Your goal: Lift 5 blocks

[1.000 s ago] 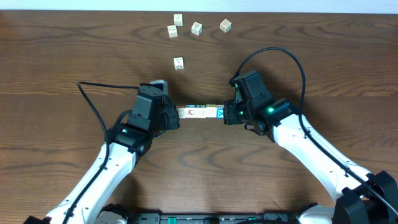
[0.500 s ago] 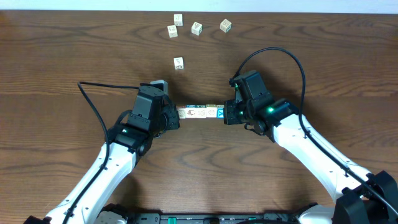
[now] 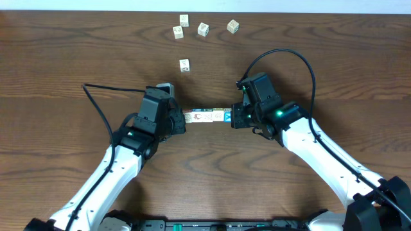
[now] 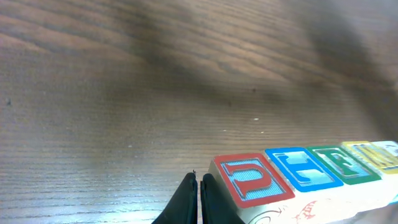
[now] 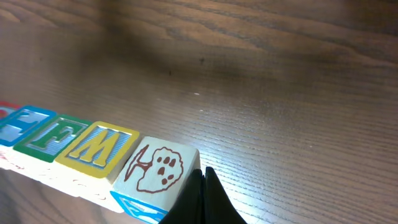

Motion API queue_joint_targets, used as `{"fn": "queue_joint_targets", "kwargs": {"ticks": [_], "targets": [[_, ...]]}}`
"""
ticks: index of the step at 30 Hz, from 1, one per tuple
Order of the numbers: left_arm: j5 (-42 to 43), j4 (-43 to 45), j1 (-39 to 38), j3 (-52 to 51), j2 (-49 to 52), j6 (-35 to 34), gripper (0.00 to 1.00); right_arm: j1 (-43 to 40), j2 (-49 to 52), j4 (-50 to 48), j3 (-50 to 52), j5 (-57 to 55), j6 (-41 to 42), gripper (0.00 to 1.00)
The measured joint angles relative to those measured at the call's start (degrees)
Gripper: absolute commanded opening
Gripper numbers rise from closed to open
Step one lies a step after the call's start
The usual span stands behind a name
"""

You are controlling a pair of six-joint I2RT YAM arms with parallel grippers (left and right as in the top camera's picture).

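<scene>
Left end effector [image 4: 198, 182] fingers together at red-letter end of blocks [image 3: 207, 116]; right end effector [image 5: 203, 179] together too; letters unreadable overhead.

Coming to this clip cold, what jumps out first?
A row of five small cream printed cubes is pinched end to end between the shut left gripper and shut right gripper, mid-table. Its end cubes show a red U on the left arm's side, a red-brown tree on the right's. Five more whitish cubes lie scattered toward the far edge of the dark wooden table.
</scene>
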State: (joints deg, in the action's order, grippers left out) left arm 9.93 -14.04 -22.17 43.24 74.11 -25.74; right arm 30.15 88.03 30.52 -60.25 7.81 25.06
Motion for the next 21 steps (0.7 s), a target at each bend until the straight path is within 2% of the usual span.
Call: {"fn": "queue_joint_targets", "kwargs": {"ticks": [21], "targets": [[0.2, 0.1, -0.4, 0.0, 1.9, 0.0, 0.07, 0.0, 0.5, -0.4, 0.0, -1.0, 0.0, 0.01]]}}
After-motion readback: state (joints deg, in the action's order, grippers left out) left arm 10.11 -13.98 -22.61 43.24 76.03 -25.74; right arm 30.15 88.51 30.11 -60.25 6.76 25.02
